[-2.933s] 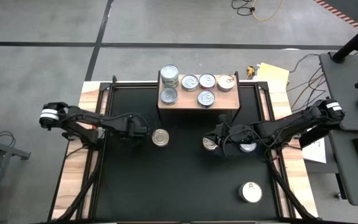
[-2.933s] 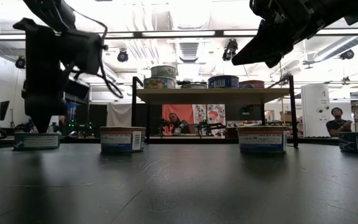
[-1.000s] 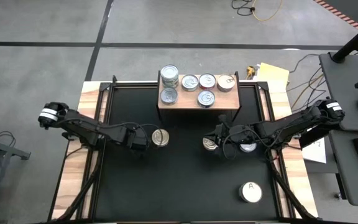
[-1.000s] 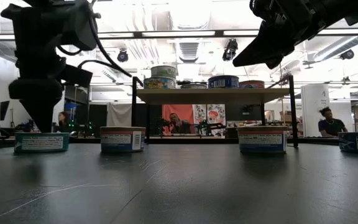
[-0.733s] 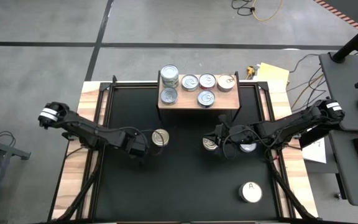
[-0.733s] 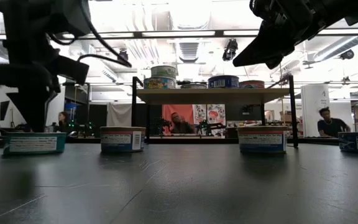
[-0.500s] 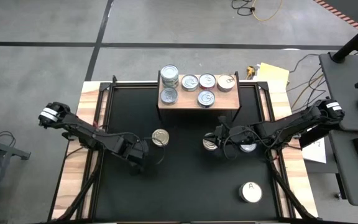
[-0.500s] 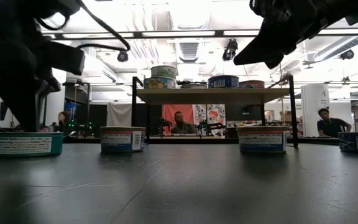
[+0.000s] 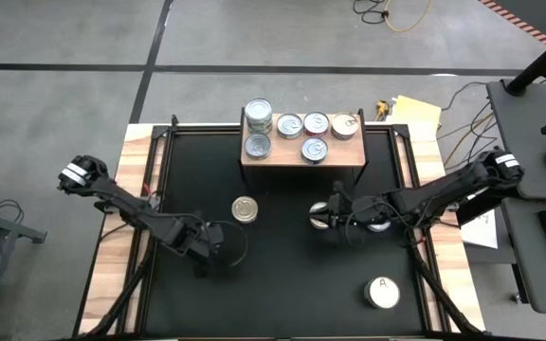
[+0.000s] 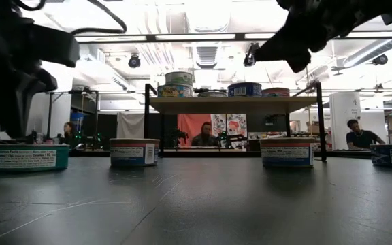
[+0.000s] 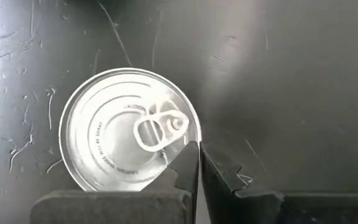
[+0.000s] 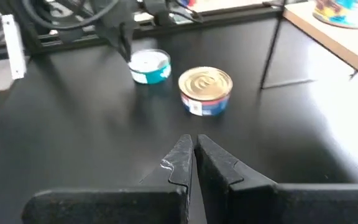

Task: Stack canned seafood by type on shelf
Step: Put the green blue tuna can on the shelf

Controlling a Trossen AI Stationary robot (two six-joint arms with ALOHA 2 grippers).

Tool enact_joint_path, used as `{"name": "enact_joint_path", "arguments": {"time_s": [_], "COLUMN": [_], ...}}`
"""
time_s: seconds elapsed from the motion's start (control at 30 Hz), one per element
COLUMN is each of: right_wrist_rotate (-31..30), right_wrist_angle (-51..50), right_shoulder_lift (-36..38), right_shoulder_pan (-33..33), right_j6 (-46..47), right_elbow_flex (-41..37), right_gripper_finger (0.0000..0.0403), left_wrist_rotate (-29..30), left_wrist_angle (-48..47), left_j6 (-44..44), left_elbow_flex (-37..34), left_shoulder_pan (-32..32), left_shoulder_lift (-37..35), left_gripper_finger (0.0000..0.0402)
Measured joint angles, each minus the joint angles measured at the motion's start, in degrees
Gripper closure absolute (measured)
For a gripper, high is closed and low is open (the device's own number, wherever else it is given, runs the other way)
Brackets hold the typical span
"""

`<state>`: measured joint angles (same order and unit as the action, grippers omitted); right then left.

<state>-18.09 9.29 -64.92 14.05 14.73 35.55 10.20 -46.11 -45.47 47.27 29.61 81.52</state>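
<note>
A silver-topped tin with a teal label (image 11: 129, 134) stands on the black table at its left; it also shows in the low view (image 10: 24, 158) and the right wrist view (image 12: 149, 65). My left gripper (image 11: 197, 163) is shut at its rim and hides it from above (image 9: 202, 248). A gold-topped tin (image 9: 245, 209) stands farther back. My right gripper (image 12: 193, 152) is shut and hangs high over two more tins (image 9: 321, 220) (image 9: 378, 224), touching nothing. The wooden shelf (image 9: 344, 152) at the far edge carries several tins. A white-topped tin marked "A" (image 9: 382, 292) stands near right. My left gripper's shut fingertips (image 11: 191, 155) meet the teal tin's top at its rim (image 11: 188, 138), just beside the pull ring (image 11: 157, 129). The fingers come from above, pointing steeply down. The tin stands flat on the table.
The shelf's dark legs (image 10: 146, 119) stand on the far part of the table. Wooden strips (image 9: 126, 237) run along the table's left and right sides. Bare black tabletop (image 9: 282, 284) lies between the arms toward the near edge. People show in the room beyond the table.
My left gripper has gone toward the table's near edge and a little left, away from the gold-topped tin, staying shut. The teal tin has slid along the table with it, still upright.
</note>
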Motion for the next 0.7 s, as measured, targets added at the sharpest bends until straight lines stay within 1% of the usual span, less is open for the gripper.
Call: {"name": "enact_joint_path", "arguments": {"time_s": [0.1,0.3,0.47,0.6,0.7], "right_wrist_rotate": [0.03,0.03,0.04,0.05,0.01], "right_wrist_angle": [3.45,6.32,6.64,6.97,6.94], "right_shoulder_lift": [-1.8,-5.02,-6.97,-8.25,-8.49], "right_shoulder_pan": [0.69,0.98,0.98,0.98,1.34], "right_j6": [-1.21,-1.67,-1.23,-1.29,-1.32], "right_elbow_flex": [0.0,0.0,0.28,0.86,1.15], "right_gripper_finger": [0.039,0.039,0.039,0.039,0.039], "left_wrist_rotate": [1.44,3.28,6.04,11.55,11.8], "left_wrist_angle": [-2.28,-9.55,-9.88,-9.74,-8.29], "left_j6": [0.3,-2.24,-2.66,-3.12,-3.81], "left_elbow_flex": [0.02,-0.17,-1.67,-3.93,-4.88], "left_shoulder_pan": [1.4,3.95,4.11,4.09,4.05], "left_shoulder_lift": [-0.33,-3.05,-6.48,-8.29,-8.12], "left_gripper_finger": [0.0401,0.0401,0.0401,0.0401,0.0401]}}
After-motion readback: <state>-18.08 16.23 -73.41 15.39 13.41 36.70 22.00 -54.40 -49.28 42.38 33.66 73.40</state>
